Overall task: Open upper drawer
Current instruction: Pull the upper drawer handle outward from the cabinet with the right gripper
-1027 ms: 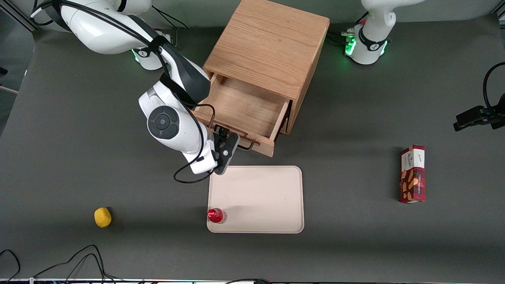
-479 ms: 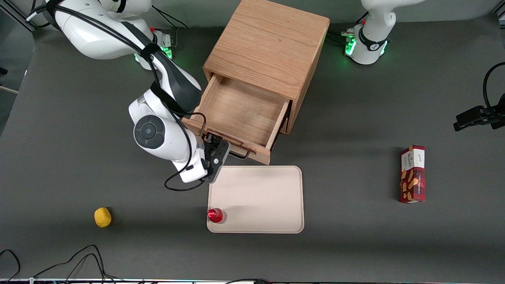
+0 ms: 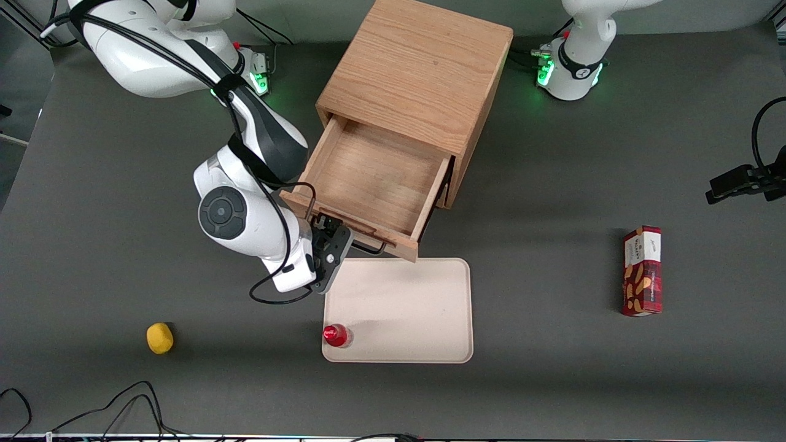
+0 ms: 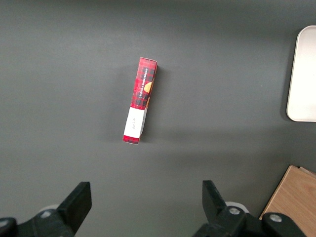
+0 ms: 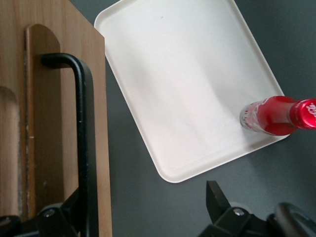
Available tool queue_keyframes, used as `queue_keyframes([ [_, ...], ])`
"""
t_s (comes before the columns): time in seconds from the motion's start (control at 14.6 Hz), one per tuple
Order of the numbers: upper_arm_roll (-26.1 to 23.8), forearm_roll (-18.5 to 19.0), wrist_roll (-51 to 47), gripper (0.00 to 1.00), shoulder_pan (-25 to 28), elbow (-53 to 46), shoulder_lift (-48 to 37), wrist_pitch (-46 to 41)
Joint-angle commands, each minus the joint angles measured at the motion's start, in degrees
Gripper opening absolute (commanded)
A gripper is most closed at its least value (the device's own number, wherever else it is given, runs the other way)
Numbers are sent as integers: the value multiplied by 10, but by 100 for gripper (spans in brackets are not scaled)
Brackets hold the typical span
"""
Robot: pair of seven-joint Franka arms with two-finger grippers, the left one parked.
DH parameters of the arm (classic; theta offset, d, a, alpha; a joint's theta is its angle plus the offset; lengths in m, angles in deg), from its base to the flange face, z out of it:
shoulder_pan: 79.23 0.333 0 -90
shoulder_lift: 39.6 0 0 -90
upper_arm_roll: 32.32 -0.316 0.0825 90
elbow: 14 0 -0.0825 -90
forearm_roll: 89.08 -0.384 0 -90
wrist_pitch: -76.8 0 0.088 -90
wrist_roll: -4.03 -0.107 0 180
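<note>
— Looking at the drawer (image 3: 368, 178): how much room at its front?
— Little; pulled well out of the cabinet (image 3: 417, 67), its front edge reaches the tray (image 3: 405, 319).
— And the gripper (image 3: 331, 242)?
— Low at the black handle (image 5: 81, 143), fingers spread, one each side of the bar. The drawer is bare inside.

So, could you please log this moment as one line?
upper drawer: pulled open, empty | end effector: at black handle | tray: holds red bottle
</note>
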Motion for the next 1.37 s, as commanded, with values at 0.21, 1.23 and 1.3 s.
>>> queue_keyframes([
  [0.21,-2,5,14,100,-5,-33,19,-2],
  [1.23,-2,5,16,100,-11,-51,23,8],
  [1.3,-2,5,14,100,-10,-55,22,8],
])
